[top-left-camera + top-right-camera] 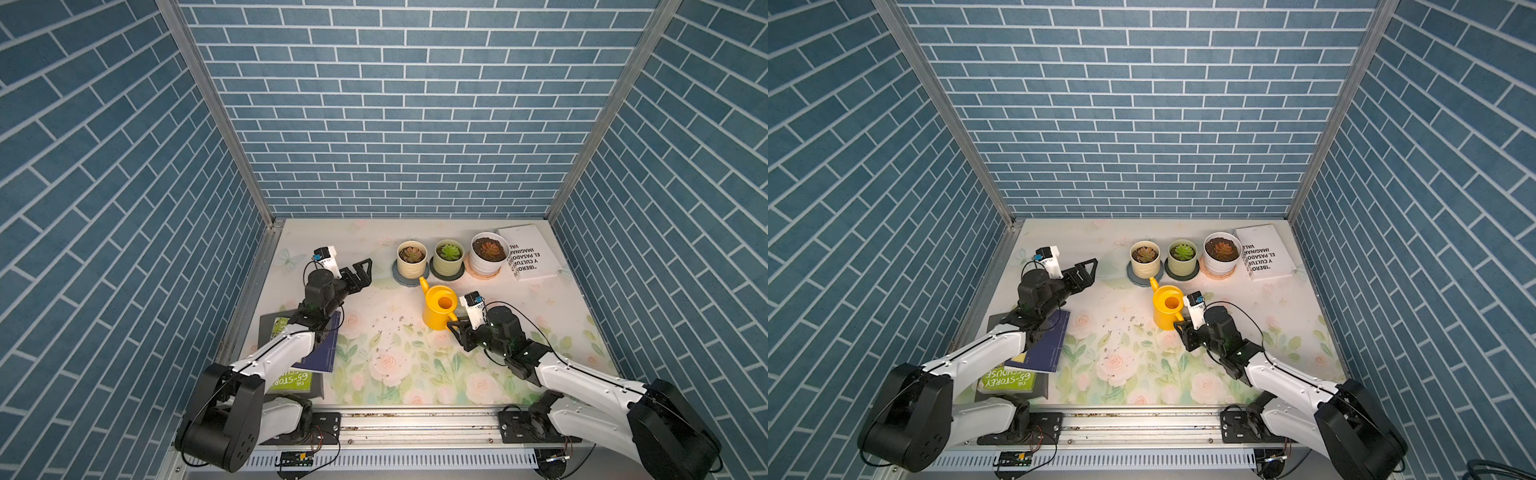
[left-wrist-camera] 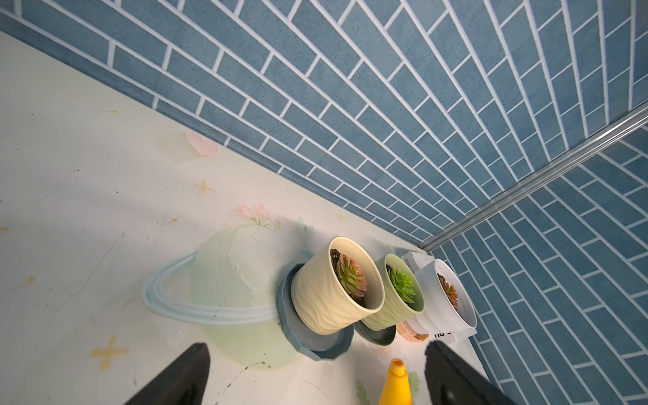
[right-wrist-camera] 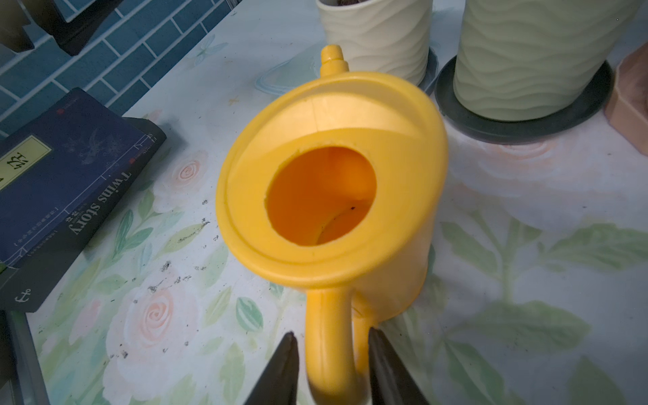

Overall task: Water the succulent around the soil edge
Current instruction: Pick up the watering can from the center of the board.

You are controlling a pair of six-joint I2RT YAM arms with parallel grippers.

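Observation:
The succulent, a reddish-orange rosette, grows in a wide white pot at the back right, ringed by the dark soil edge; the left wrist view also shows the succulent. A yellow watering can stands upright in front of the pots, spout toward them. My right gripper straddles the can's handle, the fingers close on both sides with a thin gap on one side. My left gripper hovers wide open and empty left of the pots, level with them.
Left of the succulent, a cream pot and a pale green pot stand on dark saucers. A white book lies to the right of the white pot. Stacked books lie under the left arm. Soil crumbs dot the mat.

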